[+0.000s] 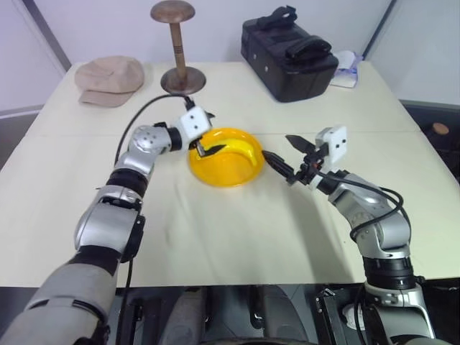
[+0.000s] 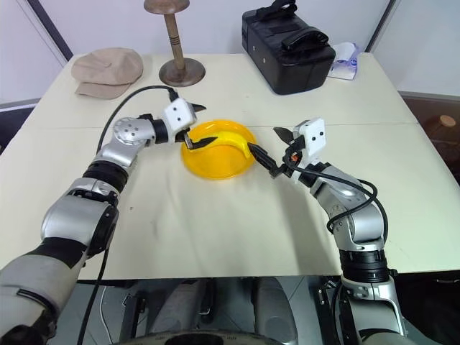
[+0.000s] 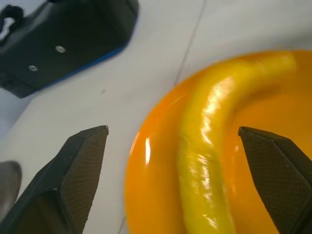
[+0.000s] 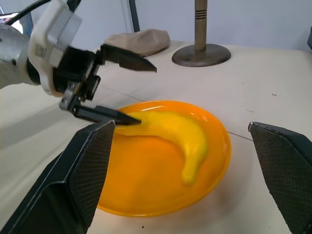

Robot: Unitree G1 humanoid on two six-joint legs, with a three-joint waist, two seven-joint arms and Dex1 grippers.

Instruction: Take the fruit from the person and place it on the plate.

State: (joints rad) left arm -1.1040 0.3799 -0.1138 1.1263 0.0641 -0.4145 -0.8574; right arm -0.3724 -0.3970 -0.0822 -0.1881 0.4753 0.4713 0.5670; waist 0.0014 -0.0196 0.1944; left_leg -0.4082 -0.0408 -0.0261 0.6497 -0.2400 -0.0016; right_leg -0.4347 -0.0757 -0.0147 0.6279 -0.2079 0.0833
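Left wrist view, banana cut off, plate partly cropped

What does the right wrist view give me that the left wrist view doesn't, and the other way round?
Right wrist view: the left gripper open, its lower finger against the banana's end; behind it the tan cap and the hat stand's base. Left wrist view: the black case past the plate, on the table. Both: the banana lying in the yellow plate, free of any grip.
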